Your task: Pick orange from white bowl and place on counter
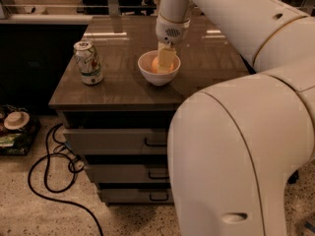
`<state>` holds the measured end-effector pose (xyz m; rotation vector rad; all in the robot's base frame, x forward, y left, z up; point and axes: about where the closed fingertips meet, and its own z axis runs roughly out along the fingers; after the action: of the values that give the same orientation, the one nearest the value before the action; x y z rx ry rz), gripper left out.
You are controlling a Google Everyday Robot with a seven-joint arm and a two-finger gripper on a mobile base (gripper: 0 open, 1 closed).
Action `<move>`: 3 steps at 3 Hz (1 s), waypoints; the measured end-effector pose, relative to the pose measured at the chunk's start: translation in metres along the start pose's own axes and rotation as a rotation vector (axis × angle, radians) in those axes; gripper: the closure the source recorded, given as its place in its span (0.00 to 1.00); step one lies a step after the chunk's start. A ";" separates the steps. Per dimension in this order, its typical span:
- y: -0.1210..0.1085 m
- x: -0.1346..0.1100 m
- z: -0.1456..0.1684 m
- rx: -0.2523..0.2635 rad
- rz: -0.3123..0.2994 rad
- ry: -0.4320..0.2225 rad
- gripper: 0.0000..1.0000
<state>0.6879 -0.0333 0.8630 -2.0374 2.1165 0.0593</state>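
Observation:
The white bowl stands near the middle of the counter. The orange lies inside it, only its left part showing. My gripper reaches straight down from the arm into the bowl, right over and against the orange, and hides most of the fruit.
A green-and-white drink can stands on the counter left of the bowl. The drawers with black handles face the front. A black cable and some clutter lie on the floor at the left. My own arm fills the right side.

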 end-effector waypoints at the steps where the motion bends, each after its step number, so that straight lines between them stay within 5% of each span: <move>1: 0.000 0.000 0.000 0.000 0.000 0.000 1.00; 3: -0.044 -0.003 -0.050 0.191 -0.022 -0.040 1.00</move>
<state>0.7254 -0.0409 0.9170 -1.9318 1.9921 -0.1009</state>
